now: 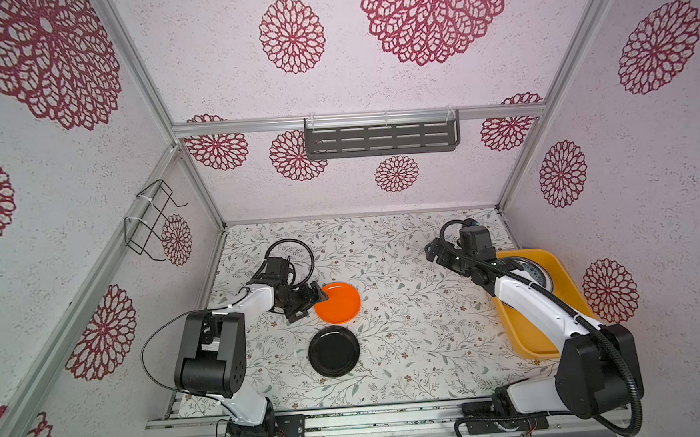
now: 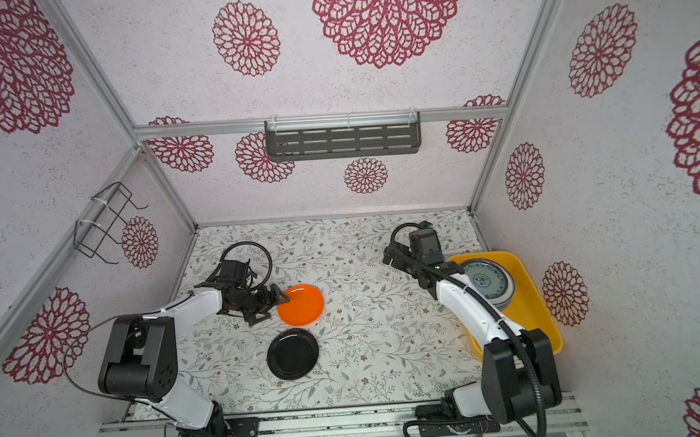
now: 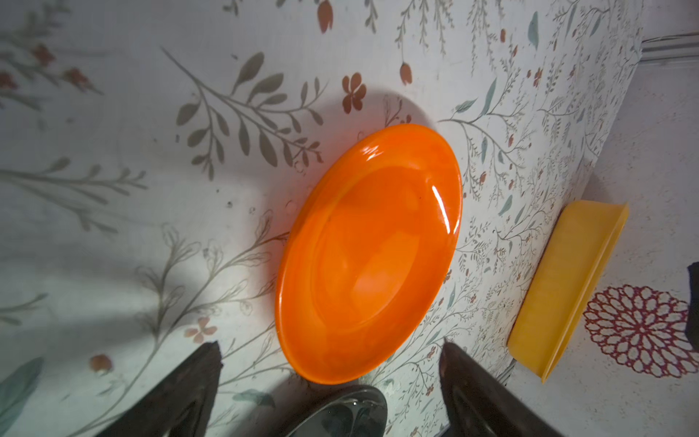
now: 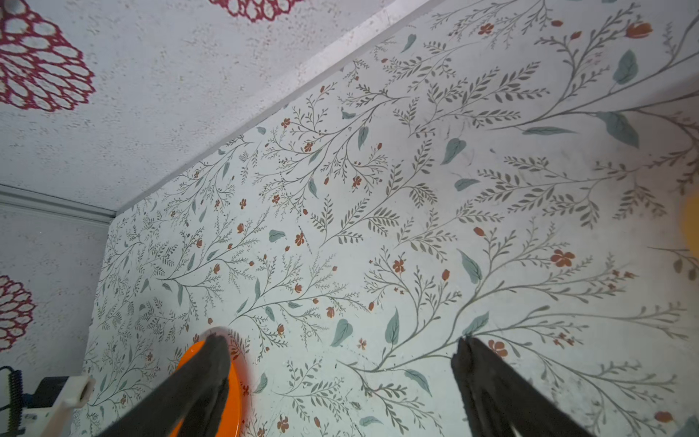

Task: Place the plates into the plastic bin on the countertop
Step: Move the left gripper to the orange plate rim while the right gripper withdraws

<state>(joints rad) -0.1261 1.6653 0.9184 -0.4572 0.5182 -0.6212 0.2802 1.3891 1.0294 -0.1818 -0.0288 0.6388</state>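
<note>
Centrally, we see two plates lying on the countertop [image 1: 408, 307]: an orange plate [image 1: 339, 303] and, just nearer the arm bases, a black plate [image 1: 334, 350], their rims close but apart. We mark the left gripper [image 1: 314, 307] at the orange plate's left rim; in the left wrist view its fingers [image 3: 189, 389] stand wide, one to each side of that rim, and we cannot tell whether either touches it. The bin [image 2: 526, 275] lies along the countertop's right edge, beside the right wall [image 1: 631, 210], with a stack of plates [image 2: 487, 282] in its far half, a blue-floral one on top. The right arm [image 2: 471, 316] crosses above the bin's near half. The right gripper [image 1: 433, 252] hangs over bare countertop near the back, left of the bin's far corner, its fingers [image 4: 204, 378] wide with nothing between them. Between the two loose plates and the bin we find a broad open stretch of countertop, and the back strip is likewise free.
</note>
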